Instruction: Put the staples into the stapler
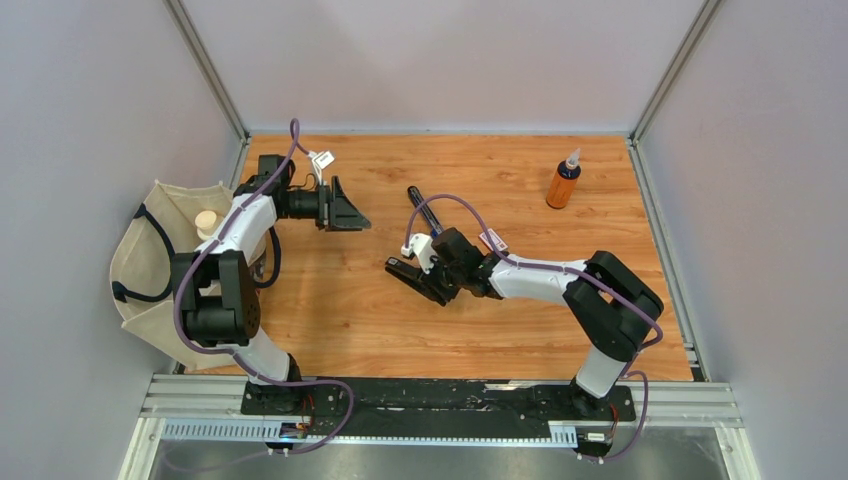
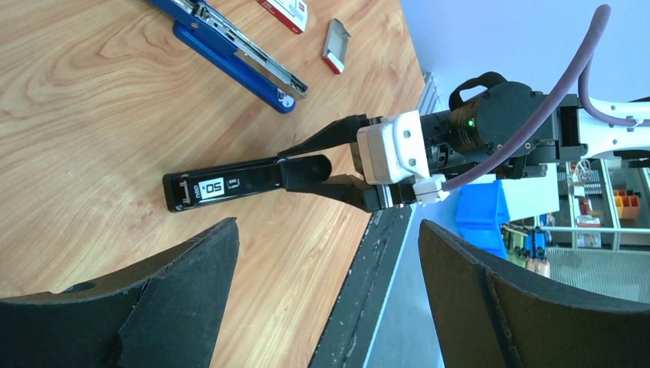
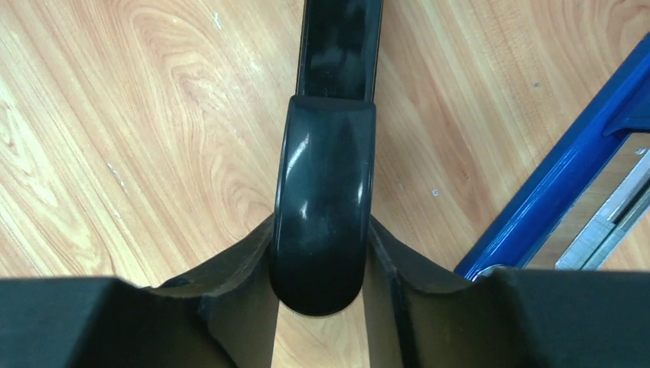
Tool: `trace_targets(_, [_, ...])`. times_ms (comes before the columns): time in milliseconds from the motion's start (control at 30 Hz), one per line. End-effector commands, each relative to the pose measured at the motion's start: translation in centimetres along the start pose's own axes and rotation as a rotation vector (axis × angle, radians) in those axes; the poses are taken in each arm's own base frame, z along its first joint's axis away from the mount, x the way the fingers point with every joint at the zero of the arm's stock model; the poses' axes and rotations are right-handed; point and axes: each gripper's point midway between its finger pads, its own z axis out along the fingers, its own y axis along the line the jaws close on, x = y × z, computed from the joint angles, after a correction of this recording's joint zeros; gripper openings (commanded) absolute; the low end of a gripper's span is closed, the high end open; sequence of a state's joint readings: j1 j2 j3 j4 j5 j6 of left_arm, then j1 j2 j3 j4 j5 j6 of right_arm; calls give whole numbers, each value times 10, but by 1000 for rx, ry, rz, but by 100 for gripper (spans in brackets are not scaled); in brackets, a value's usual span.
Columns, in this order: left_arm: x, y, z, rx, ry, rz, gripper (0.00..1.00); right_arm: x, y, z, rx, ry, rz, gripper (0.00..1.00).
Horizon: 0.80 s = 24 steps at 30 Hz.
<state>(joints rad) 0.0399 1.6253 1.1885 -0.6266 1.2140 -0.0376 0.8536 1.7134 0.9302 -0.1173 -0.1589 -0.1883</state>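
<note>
A black stapler (image 2: 222, 186) is gripped between the closed fingers of the right gripper (image 2: 299, 170), at the centre of the left wrist view. The left gripper (image 1: 348, 208) is held wide apart, with nothing between its fingers. The staples box (image 2: 285, 11) is seen at the top edge, just beside an opened blue stapler (image 2: 230, 55).

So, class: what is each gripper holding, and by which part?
Right gripper clamps the long black bar by its glossy rounded end; left gripper is open, holding nothing.
</note>
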Motion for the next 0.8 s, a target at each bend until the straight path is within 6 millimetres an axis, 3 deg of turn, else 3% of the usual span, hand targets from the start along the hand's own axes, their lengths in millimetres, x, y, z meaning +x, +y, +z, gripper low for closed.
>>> trace_targets(0, [-4,-14,-7,19,-13,88,94,-13,3,-4,-25,-13,-2,46])
trace_targets(267, [-3,-16,-13,6,-7,80,94,-24,9,9,33,20,-28,47])
trace_targets(567, [7,-19,-22,-19,6,89,94,-62,21,43,61,31,60,40])
trace_targets(633, [6,-17,-22,-21,5,87,94,-74,26,46,71,25,61,42])
trace_targets(767, [6,-15,-21,-22,9,80,94,-89,15,34,147,-9,27,53])
